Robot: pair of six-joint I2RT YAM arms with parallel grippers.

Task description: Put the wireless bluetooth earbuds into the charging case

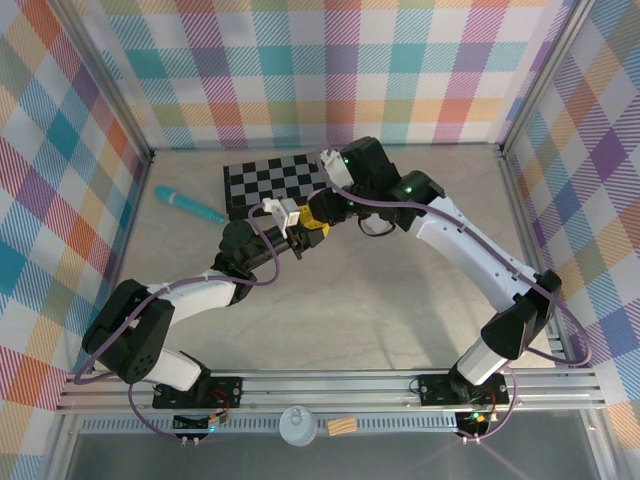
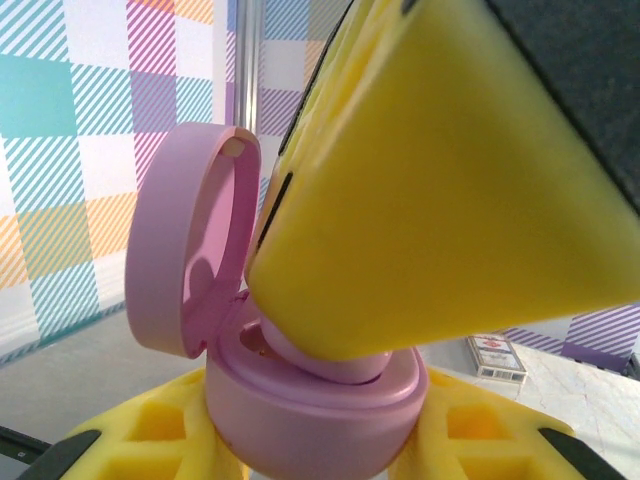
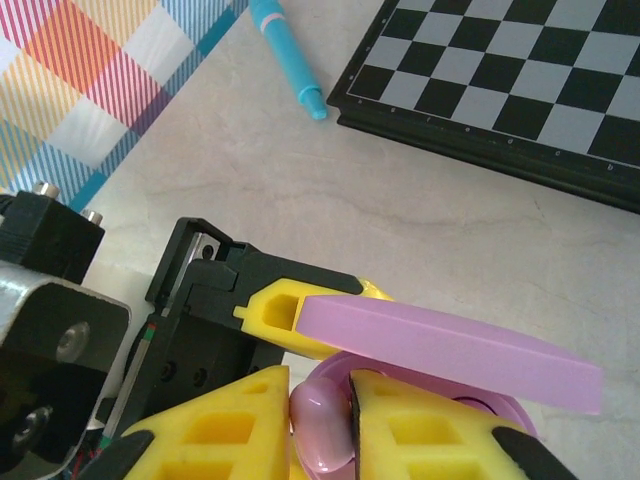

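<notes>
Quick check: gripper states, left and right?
Left gripper: closed on the open pink case.
Right gripper: closed on a pink earbud.

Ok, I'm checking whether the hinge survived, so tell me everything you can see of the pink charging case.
The pink charging case is a smooth, glossy plastic pebble, held upright between the yellow fingers of the left gripper. Its round lid stands hinged open, hollow inside, to the left in the left wrist view. The right gripper presses a pink earbud into its open base.
</notes>
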